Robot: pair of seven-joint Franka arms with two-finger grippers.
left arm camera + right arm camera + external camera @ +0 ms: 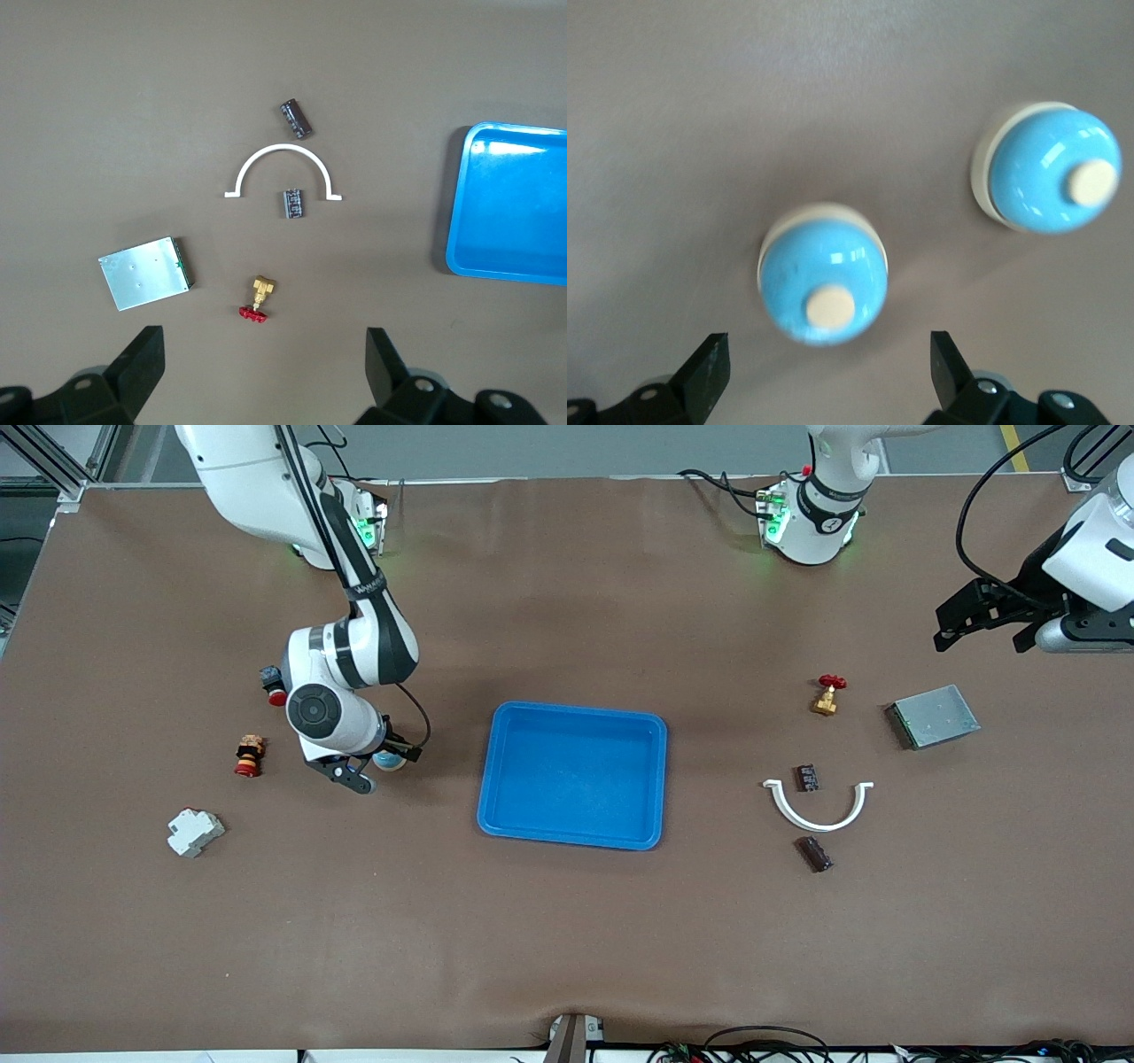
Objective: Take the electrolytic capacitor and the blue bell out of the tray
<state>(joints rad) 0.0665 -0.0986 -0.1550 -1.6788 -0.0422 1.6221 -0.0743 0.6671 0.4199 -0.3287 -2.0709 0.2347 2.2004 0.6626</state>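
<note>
Two sky-blue bells with cream buttons stand on the brown table, one bell (824,285) just ahead of my right gripper (827,363) and the other bell (1050,168) beside it. That gripper is open, low over the table, with nothing between its fingers. From the front only one bell (387,760) peeks out beside the right gripper (356,774). Two dark capacitors lie toward the left arm's end: one capacitor (805,777) (293,203) inside a white half-ring, another capacitor (813,853) (296,119) nearer the front camera. My left gripper (982,633) (263,354) hangs open high above that end.
A blue tray (496,779) (461,204) sits mid-table. Near the capacitors are the white half-ring (818,815), a brass valve with a red handle (828,693) and a metal box (932,716). A red-and-yellow button (250,755) and a white breaker (195,832) lie toward the right arm's end.
</note>
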